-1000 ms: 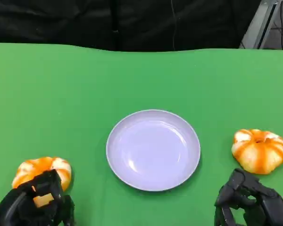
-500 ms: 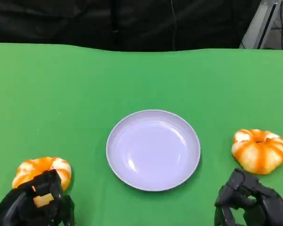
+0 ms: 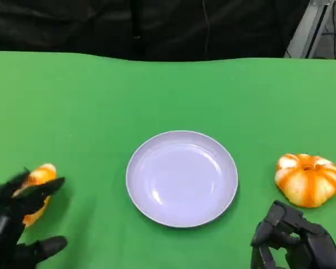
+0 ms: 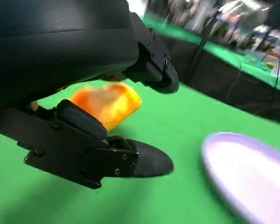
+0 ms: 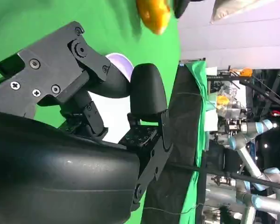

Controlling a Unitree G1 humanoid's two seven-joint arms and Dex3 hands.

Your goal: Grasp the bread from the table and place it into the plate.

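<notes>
A lilac plate [image 3: 182, 179] lies in the middle of the green table. At the lower left, my left hand [image 3: 14, 221] is opening at an orange and white pumpkin-shaped bread [image 3: 38, 178], with dark fingers [image 3: 31, 190] lying across it. The left wrist view shows that bread [image 4: 107, 103] blurred between the upper fingers and the thumb [image 4: 130, 161], with the plate [image 4: 252, 177] off to one side. A second bread [image 3: 307, 179] sits on the table right of the plate. My right hand [image 3: 294, 244] hangs just in front of it with fingers curled and nothing in them.
The green table [image 3: 101, 95] ends at a black curtain [image 3: 157, 28] at the back. A metal stand [image 3: 311, 25] shows at the far right corner. The right wrist view catches the plate [image 5: 120, 61] and the left bread [image 5: 154, 14] beyond my right hand's fingers.
My left hand has swung left and forward and opened, and the bread now sits further back and further left. The right hand has barely shifted.
</notes>
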